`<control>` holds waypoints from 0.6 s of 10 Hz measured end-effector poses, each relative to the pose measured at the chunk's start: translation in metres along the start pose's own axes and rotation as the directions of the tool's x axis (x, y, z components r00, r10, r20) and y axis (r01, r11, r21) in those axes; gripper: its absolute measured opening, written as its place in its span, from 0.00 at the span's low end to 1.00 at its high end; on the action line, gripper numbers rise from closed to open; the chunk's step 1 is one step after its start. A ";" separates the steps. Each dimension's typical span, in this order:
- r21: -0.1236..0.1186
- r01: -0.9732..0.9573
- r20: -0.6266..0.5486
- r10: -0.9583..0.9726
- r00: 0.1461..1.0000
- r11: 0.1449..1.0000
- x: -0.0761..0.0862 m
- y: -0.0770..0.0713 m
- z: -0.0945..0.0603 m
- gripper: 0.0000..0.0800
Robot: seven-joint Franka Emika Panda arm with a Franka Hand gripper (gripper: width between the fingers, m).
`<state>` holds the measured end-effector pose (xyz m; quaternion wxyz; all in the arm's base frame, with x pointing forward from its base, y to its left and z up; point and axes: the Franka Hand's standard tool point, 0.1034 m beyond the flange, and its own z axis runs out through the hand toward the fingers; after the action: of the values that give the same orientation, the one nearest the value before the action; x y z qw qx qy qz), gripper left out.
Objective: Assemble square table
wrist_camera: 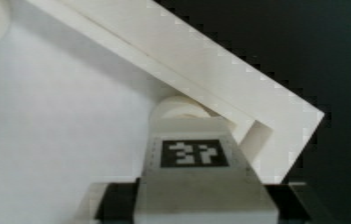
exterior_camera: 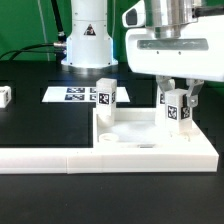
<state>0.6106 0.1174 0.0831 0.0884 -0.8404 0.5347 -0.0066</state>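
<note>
One leg (exterior_camera: 105,97) stands in the tabletop tray (exterior_camera: 148,132); jaws pinch a second leg (exterior_camera: 178,110) there

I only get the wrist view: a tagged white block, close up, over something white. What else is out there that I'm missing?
Observer: A second leg stands upright at the tabletop's corner on the exterior view's left, apart from the leg that the hand grips.
Operator: Any more pieces lying about?
Observer: One small white block sits on the black table at the exterior view's left edge, well away from the tabletop.
Operator: And behind the tabletop?
Observer: The marker board lies flat there, in front of the robot's base.
</note>
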 end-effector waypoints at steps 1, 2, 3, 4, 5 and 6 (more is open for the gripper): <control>0.002 -0.041 0.004 0.041 0.999 0.999 0.000 0.000 0.000 0.36; 0.002 -0.070 0.005 0.070 0.998 0.998 -0.001 0.000 0.000 0.36; 0.002 -0.085 0.007 0.085 0.996 0.996 -0.001 0.000 0.000 0.46; 0.002 -0.047 0.007 0.047 0.999 0.999 -0.001 0.000 0.001 0.46; 0.002 0.017 0.007 -0.017 1.000 1.000 0.000 0.000 0.001 0.67; 0.003 0.038 0.008 -0.038 0.999 0.999 0.000 0.000 0.001 0.67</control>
<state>0.6103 0.1173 0.0825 0.0917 -0.8502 0.5184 -0.0056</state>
